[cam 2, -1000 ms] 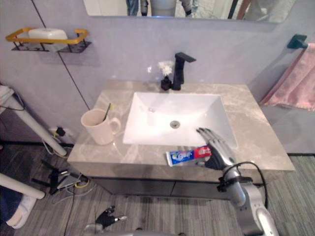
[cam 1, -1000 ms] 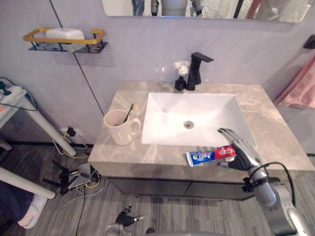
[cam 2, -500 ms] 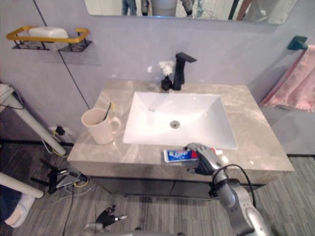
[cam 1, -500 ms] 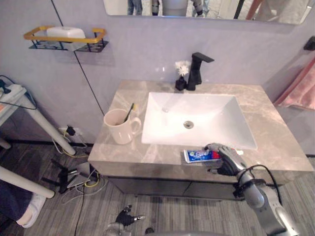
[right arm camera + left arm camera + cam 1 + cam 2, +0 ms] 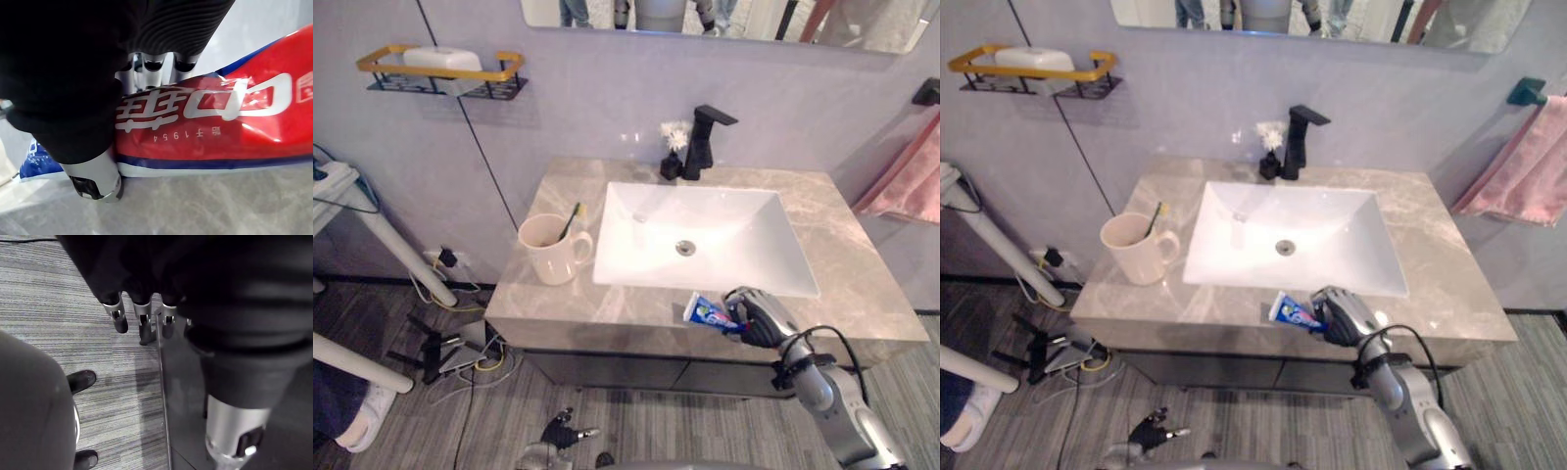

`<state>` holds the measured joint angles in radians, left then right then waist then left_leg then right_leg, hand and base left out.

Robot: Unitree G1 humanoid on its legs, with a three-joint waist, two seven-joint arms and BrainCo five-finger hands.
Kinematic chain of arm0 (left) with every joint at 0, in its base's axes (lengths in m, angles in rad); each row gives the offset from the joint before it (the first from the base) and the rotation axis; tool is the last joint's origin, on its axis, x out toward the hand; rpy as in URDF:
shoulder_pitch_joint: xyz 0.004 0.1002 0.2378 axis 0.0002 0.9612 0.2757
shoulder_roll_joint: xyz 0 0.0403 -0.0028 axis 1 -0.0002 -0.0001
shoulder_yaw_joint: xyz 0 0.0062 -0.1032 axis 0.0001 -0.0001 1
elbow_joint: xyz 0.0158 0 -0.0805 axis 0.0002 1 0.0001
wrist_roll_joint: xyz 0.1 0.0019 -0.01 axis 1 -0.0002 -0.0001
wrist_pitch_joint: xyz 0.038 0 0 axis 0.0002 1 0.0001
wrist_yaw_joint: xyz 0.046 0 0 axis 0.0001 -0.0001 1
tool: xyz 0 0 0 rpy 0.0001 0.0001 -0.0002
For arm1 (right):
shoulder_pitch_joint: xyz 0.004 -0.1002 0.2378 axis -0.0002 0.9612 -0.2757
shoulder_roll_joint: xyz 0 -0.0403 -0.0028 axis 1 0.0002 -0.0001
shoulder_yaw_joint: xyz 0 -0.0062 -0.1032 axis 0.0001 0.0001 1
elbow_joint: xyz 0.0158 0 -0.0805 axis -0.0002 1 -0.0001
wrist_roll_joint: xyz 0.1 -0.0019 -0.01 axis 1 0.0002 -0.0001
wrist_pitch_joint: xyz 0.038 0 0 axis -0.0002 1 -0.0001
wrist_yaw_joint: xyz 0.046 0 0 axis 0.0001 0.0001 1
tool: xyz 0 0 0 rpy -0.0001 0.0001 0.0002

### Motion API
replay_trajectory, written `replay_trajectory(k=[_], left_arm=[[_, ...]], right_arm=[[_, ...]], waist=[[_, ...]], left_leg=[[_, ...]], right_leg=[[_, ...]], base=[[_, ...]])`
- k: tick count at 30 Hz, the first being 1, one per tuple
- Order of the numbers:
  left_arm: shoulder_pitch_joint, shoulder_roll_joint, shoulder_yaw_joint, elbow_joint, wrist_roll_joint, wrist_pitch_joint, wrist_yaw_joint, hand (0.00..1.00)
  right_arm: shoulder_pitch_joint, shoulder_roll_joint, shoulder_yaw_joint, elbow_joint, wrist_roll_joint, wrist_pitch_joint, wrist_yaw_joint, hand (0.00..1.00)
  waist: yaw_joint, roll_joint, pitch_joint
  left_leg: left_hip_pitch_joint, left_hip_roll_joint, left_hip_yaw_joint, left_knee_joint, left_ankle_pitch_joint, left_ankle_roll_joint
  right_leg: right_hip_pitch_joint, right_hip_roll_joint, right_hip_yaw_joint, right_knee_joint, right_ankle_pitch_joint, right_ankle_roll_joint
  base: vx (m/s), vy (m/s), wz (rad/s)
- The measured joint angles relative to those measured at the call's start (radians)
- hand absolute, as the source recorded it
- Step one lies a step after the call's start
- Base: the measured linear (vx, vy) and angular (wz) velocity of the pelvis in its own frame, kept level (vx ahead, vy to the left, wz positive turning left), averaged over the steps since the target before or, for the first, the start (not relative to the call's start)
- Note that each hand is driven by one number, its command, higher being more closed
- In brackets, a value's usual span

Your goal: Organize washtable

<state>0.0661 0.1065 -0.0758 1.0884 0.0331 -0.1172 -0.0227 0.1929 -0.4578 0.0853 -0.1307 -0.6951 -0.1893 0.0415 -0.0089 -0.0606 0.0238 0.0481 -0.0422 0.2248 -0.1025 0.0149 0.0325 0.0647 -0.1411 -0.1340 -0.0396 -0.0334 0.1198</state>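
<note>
Right wrist view, from very close: our right hand (image 5: 73, 78) has its fingers and thumb curled round a red, white and blue toothpaste tube (image 5: 205, 122), with pale marble just beneath it. From the head camera, this hand sits at the front edge of the grey marble counter (image 5: 847, 269), just in front of the white basin (image 5: 773, 211). The tube's blue end sticks out past the fingers toward our left. We cannot tell whether the tube is clear of the stone.

Our left hand (image 5: 142, 325) hangs low over the floor, fingers relaxed and holding nothing.

A cream mug (image 5: 548, 253) with a toothbrush (image 5: 572, 220) in it stands on the counter's left side, well apart from the tube.

Risks, as we judge them:
- The tube is soft and slick, so it could slide or swing in our grip.
- So near the edge, a slip would drop it to the floor.
- Squeezing harder might force paste out.
- If it goes to the mug, the jutting end could knock the mug or toothbrush.
</note>
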Motion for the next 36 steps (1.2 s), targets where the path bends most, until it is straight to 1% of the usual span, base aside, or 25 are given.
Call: replay_trajectory(k=[4, 9, 15, 17, 18, 22, 24, 26, 27, 28, 29, 31, 32, 33, 34, 35, 36], left_arm=[[0.0, 0.001, 0.0, 0.0, 0.0, 0.0, 0.001, 0.0], [0.0, 0.001, 0.002, -0.001, -0.001, -0.001, 0.002, 0.0], [0.0, 0.0, 0.014, 0.0, -0.001, -0.003, 0.003, 0.0], [0.004, -0.003, 0.051, 0.001, -0.002, -0.003, 0.005, 0.0], [0.004, -0.004, 0.052, 0.001, -0.002, -0.003, 0.005, 0.0], [0.011, -0.013, 0.115, 0.003, -0.002, -0.007, 0.011, 0.0], [0.021, -0.014, 0.161, 0.0, -0.002, -0.01, 0.029, 0.0], [0.034, -0.01, 0.2, -0.002, -0.002, -0.013, 0.042, 0.0], [0.05, -0.005, 0.224, -0.013, -0.004, -0.013, 0.06, 0.0], [0.06, -0.005, 0.241, -0.032, -0.004, -0.013, 0.07, 0.0], [0.085, -0.003, 0.27, -0.079, -0.005, -0.013, 0.082, 0.0], [0.121, -0.007, 0.322, -0.181, -0.026, -0.012, 0.104, 0.0], [0.141, -0.007, 0.356, -0.275, -0.036, -0.013, 0.118, 0.0], [0.15, -0.007, 0.372, -0.332, -0.043, -0.014, 0.125, 0.0], [0.163, -0.008, 0.408, -0.445, -0.049, -0.021, 0.143, 0.0], [0.177, -0.009, 0.442, -0.558, -0.065, -0.027, 0.161, 0.0], [0.181, -0.008, 0.456, -0.616, -0.072, -0.031, 0.17, 0.0]], right_arm=[[0.0, 0.008, 0.0, 0.008, 0.017, 0.0, -0.018, 1.0], [0.001, 0.021, -0.008, 0.009, 0.021, 0.0, -0.021, 1.0], [0.001, 0.023, -0.01, 0.002, 0.057, -0.002, -0.022, 1.0], [0.002, 0.023, -0.013, -0.013, 0.059, 0.0, -0.022, 1.0], [0.002, 0.023, -0.014, -0.015, 0.065, 0.0, -0.022, 1.0], [0.005, 0.023, -0.015, -0.049, 0.108, 0.002, -0.024, 1.0], [-0.006, 0.051, -0.039, -0.128, 0.159, 0.001, -0.073, 1.0], [-0.027, 0.062, -0.052, -0.18, 0.189, -0.005, -0.102, 1.0], [-0.043, 0.063, -0.064, -0.208, 0.215, -0.018, -0.112, 1.0], [-0.049, 0.065, -0.071, -0.218, 0.221, -0.029, -0.119, 1.0], [-0.052, 0.07, -0.082, -0.24, 0.23, -0.036, -0.132, 1.0], [-0.052, 0.072, -0.085, -0.25, 0.247, -0.046, -0.135, 1.0], [-0.052, 0.074, -0.085, -0.25, 0.253, -0.046, -0.134, 1.0], [-0.052, 0.077, -0.085, -0.25, 0.254, -0.047, -0.134, 1.0], [-0.051, 0.078, -0.085, -0.25, 0.254, -0.047, -0.134, 1.0], [-0.051, 0.078, -0.085, -0.252, 0.254, -0.048, -0.134, 1.0], [-0.051, 0.079, -0.085, -0.254, 0.254, -0.048, -0.133, 1.0]], waist=[[-0.002, -0.002, 0.001], [-0.003, -0.001, 0.004], [-0.005, 0.006, 0.01], [-0.006, 0.017, 0.017], [-0.006, 0.019, 0.019], [-0.007, 0.04, 0.03], [-0.002, 0.058, 0.026], [-0.002, 0.066, 0.021], [-0.001, 0.069, 0.019], [0.003, 0.069, 0.019], [0.019, 0.069, 0.018], [0.03, 0.066, 0.017], [0.039, 0.066, 0.017], [0.046, 0.065, 0.017], [0.055, 0.064, 0.016], [0.055, 0.063, 0.015], [0.056, 0.062, 0.014]], left_leg=[[0.0, 0.0, 0.0, 0.0, 0.0, 0.0], [0.0, 0.0, 0.001, 0.0, 0.0, 0.0], [0.0, 0.0, 0.0, 0.005, 0.0, 0.0], [0.0, 0.0, 0.0, 0.006, 0.0, 0.0], [0.0, 0.0, -0.001, 0.006, 0.0, 0.0], [-0.002, 0.001, -0.005, 0.006, 0.002, -0.002], [-0.004, 0.001, -0.012, 0.006, 0.006, 0.003], [-0.005, 0.0, -0.019, 0.007, 0.006, 0.004], [-0.005, 0.001, -0.024, 0.007, 0.006, 0.004], [-0.005, 0.001, -0.024, 0.007, 0.006, 0.004], [-0.005, 0.001, -0.025, 0.007, 0.006, 0.004], [-0.005, -0.001, -0.035, 0.007, 0.006, 0.003], [-0.005, -0.001, -0.041, 0.007, 0.006, 0.003], [-0.005, -0.001, -0.042, 0.007, 0.006, 0.003], [-0.006, -0.003, -0.048, 0.007, 0.006, 0.003], [-0.004, -0.006, -0.06, 0.007, 0.006, 0.003], [-0.003, -0.007, -0.065, 0.007, 0.006, 0.003]], right_leg=[[0.0, 0.0, 0.0, 0.0, 0.001, -0.001], [0.0, 0.0, 0.0, 0.0, 0.001, -0.001], [0.0, 0.0, -0.001, 0.0, 0.001, -0.001], [0.0, 0.0, -0.001, 0.0, 0.002, -0.001], [0.0, 0.0, -0.001, 0.0, 0.002, -0.001], [0.0, 0.002, -0.004, 0.0, 0.002, -0.001], [0.001, 0.002, -0.013, -0.001, 0.002, -0.001], [0.006, 0.002, -0.022, -0.001, 0.002, -0.001], [0.008, 0.001, -0.028, -0.002, 0.001, -0.001], [0.009, 0.001, -0.029, -0.003, 0.001, -0.001], [0.013, 0.001, -0.032, -0.01, 0.001, -0.001], [0.021, 0.001, -0.045, -0.016, 0.001, -0.001], [0.023, 0.001, -0.056, -0.016, 0.001, -0.002], [0.023, 0.001, -0.057, -0.015, 0.0, -0.002], [0.026, -0.001, -0.061, -0.015, -0.002, -0.002], [0.033, -0.003, -0.075, -0.015, -0.006, -0.001], [0.037, -0.004, -0.082, -0.014, -0.008, -0.002]], base=[[0.0, 0.0, 0.0], [0.0, 0.0, 0.0], [0.0, 0.0, 0.0], [0.0, 0.0, 0.0], [0.0, 0.0, 0.0], [0.0, 0.0, 0.01], [0.0, 0.0, 0.1], [0.02, -0.007, 0.12], [0.04, -0.014, 0.09], [0.03, -0.016, 0.06], [0.04, -0.023, 0.07], [0.03, -0.028, 0.14], [0.01, -0.021, 0.13], [0.0, -0.022, 0.13], [0.0, -0.018, 0.18], [0.0, -0.018, 0.23], [0.0, -0.017, 0.24]])
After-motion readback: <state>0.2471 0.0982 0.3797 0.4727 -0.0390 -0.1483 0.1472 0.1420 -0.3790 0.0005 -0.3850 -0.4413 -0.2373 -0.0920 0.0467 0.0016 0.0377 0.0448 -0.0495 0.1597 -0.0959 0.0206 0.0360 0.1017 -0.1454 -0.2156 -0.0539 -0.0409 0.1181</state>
